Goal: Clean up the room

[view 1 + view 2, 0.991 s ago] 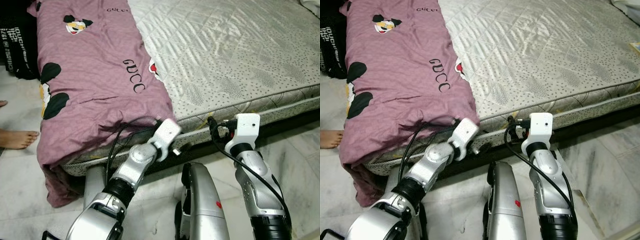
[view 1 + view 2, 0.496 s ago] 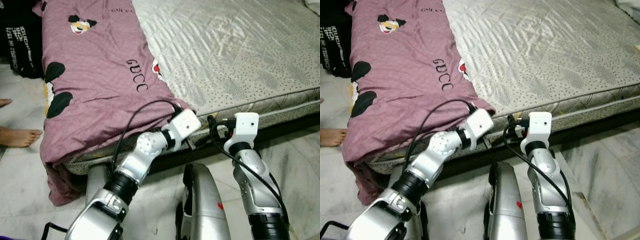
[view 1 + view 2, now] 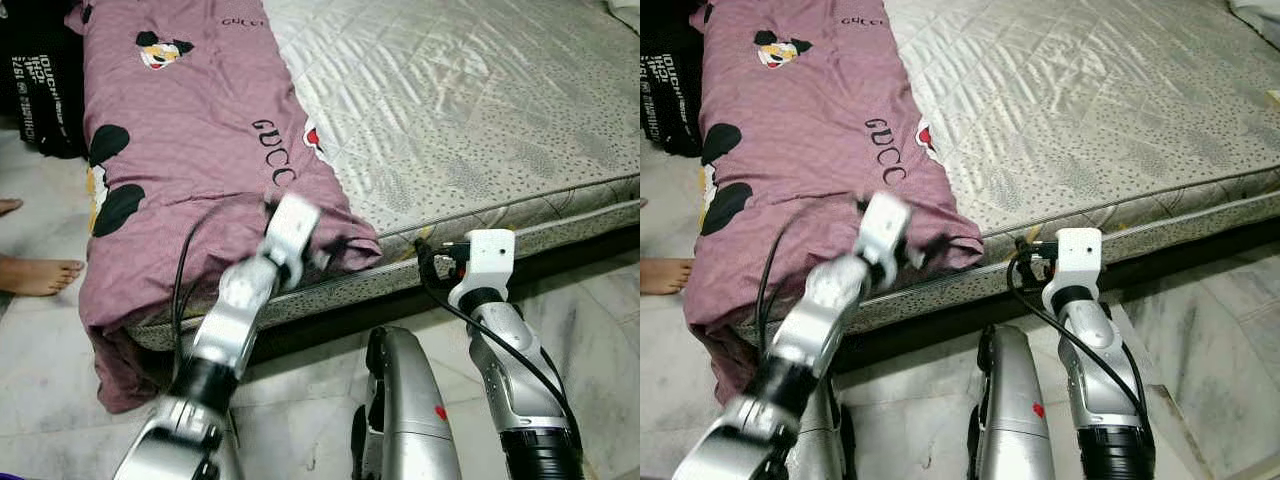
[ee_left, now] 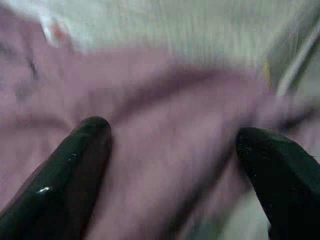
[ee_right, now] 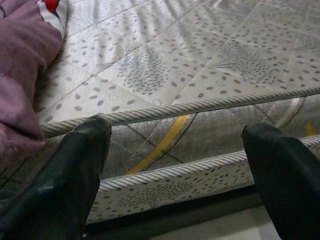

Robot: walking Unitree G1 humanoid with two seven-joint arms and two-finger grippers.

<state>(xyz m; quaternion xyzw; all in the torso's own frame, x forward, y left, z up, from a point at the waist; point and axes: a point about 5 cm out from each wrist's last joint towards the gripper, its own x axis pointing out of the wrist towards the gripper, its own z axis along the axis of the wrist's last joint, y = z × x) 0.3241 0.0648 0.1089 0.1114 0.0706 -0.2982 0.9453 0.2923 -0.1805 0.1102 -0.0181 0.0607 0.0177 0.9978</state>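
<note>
Blanket: mauve, black lettering, black-and-yellow cartoon patches. Mattress: pale grey, quilted diamonds, small dark specks. Floor: white marble, grey veins.

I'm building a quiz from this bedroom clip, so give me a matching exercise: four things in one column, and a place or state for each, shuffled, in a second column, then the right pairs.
Things
1. pink blanket
2. left gripper
3. right gripper
4. bare foot

Places or states
A. open, facing the mattress edge
B. on the floor beside the bed
C. draped over the mattress's left side, hanging off its corner
D. open, fingers spread over pink fabric

Pairs: 1-C, 2-D, 3-A, 4-B
</note>
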